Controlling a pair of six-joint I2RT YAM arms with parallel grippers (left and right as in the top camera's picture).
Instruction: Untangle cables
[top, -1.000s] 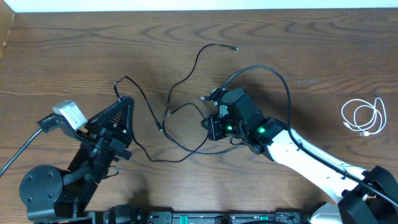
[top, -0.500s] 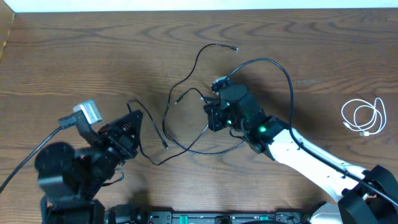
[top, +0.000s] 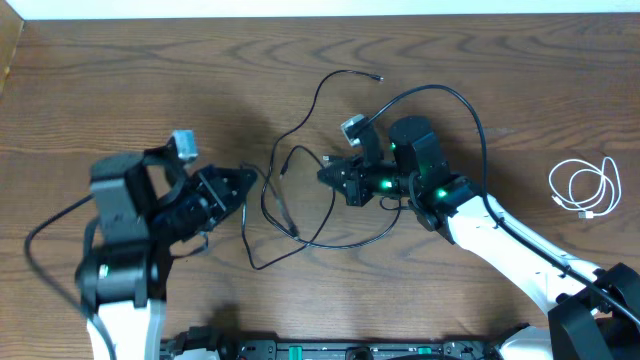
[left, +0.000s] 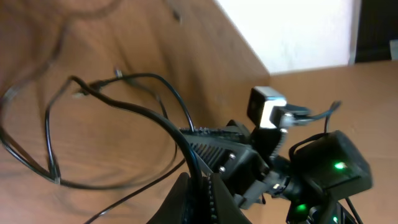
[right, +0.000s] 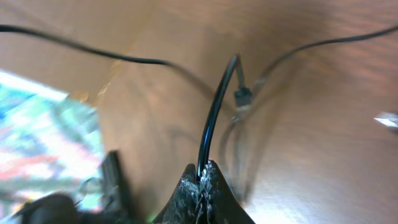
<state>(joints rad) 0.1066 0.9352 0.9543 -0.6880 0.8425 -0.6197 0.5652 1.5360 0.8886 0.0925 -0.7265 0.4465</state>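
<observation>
near left: left tool (top: 248, 180) at the near-left of the tangle, fingers (left: 194, 198) pressed together, pinching the black cord (top: 318, 95); the cord runs straight up out of the tips in the wrist view
near right: right tool (top: 326, 176) also clamped on the black cord, a strand rising from between its fingers (right: 200, 185); the tool points left, toward the other one
between tools: slack loops of black cord lie on the desk (top: 150, 80) and cross each other there; both tools sit close to the crossings
far end: black cord trails away to a small plug (top: 378, 77), lying free, nothing on it
far right: white cord (top: 552, 185) coiled on its own, well apart from the black tangle, untouched
handling: both cords look thin, light, limp. They will drag and sag rather than hold a shape, and can slip through a loose pinch. Plugs are the only stiff bits and could snag in a loop
where to grip: judgement only. Take bare cord just beside a crossing, or near a plug end so it can be fed out of the loop; avoid squeezing the plug itself
progress: black cord not yet laid out straight; loops remain
</observation>
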